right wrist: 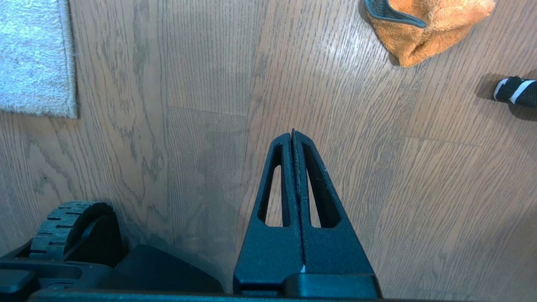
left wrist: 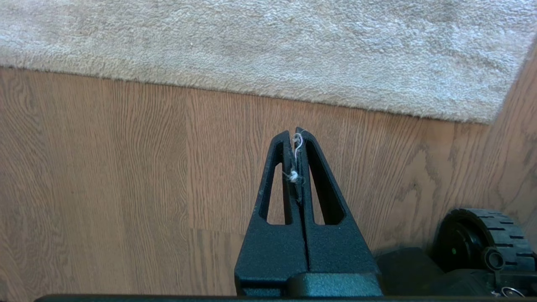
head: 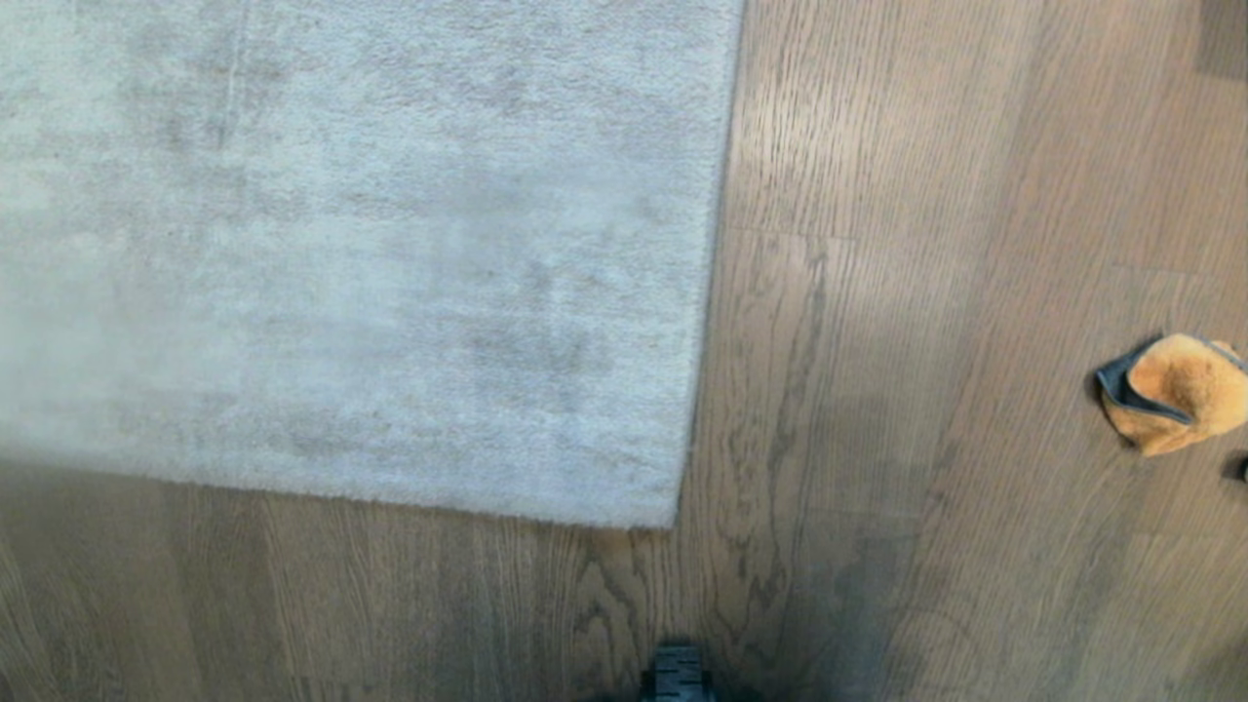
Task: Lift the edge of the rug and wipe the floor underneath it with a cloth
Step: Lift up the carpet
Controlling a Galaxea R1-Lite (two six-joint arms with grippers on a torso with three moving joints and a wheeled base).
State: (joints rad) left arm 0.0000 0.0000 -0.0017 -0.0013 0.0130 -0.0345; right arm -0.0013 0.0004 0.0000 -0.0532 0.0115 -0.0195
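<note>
Nothing has been started: the rug edge (head: pixel 704 292) lies flat on the floor (head: pixel 877 390), and the cloth (head: pixel 1175 392) sits crumpled on bare planks well off to our right of the rug's near corner, at the far right border of the head view. We hold both arms low by the base, neither showing in the head view. The left gripper (left wrist: pixel 295 136) hangs over the planks near the rug's near edge with its fingers pressed together, empty but for a wisp of pale fluff (left wrist: pixel 293 176) caught between them; the right gripper (right wrist: pixel 293 134) points toward the cloth, its fingers likewise together and holding nothing. We judge the main risks to be these: fingers brought down while together would only shove the cloth along the smooth floor; a pinch on the pile alone could slip off the rug rim, since the rim hugs the planks; and the fluff might weaken the left grip. Only the left wrist view shows that fluff; both wrist views show a ribbed wheel (left wrist: pixel 482 239) of our base close to the rug corner. The right wrist view shows a small black-and-white object (right wrist: pixel 515 90) lying just beside the cloth, which a careless reach could knock. The head and right wrist views show rug and cloth together.
</note>
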